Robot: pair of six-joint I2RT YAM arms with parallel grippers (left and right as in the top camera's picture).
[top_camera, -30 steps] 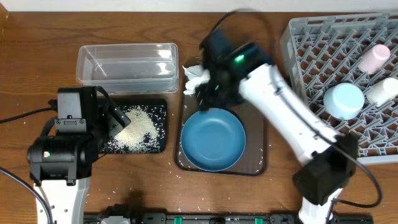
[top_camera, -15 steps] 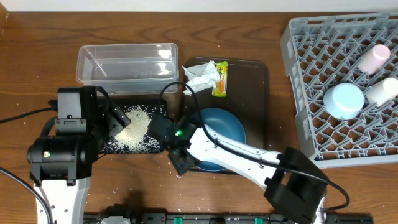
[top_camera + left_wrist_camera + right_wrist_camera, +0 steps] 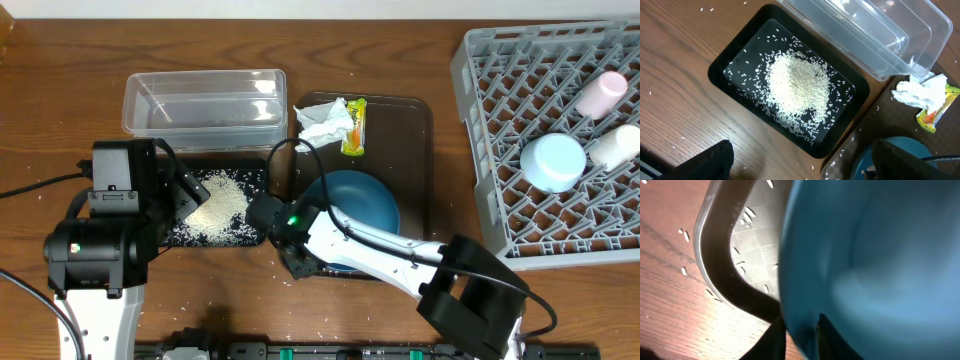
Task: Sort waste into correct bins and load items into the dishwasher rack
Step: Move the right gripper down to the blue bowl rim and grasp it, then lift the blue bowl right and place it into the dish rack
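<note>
The right claw point(image 3: 799, 337) pinches the near rim of the blue bowl point(image 3: 362, 200) on the brown tray point(image 3: 412, 130), probably to lift it toward the rack point(image 3: 520, 90). The left claw point(image 3: 805, 170) hangs wide over the rice point(image 3: 800, 85) in the black bin point(image 3: 725, 67).

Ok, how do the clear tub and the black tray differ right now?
The clear tub is see-through with taller walls; the black tray is opaque and shallow. The tray holds a heap of rice; the tub looks empty. Both are rectangular, similar in footprint, side by side.
</note>
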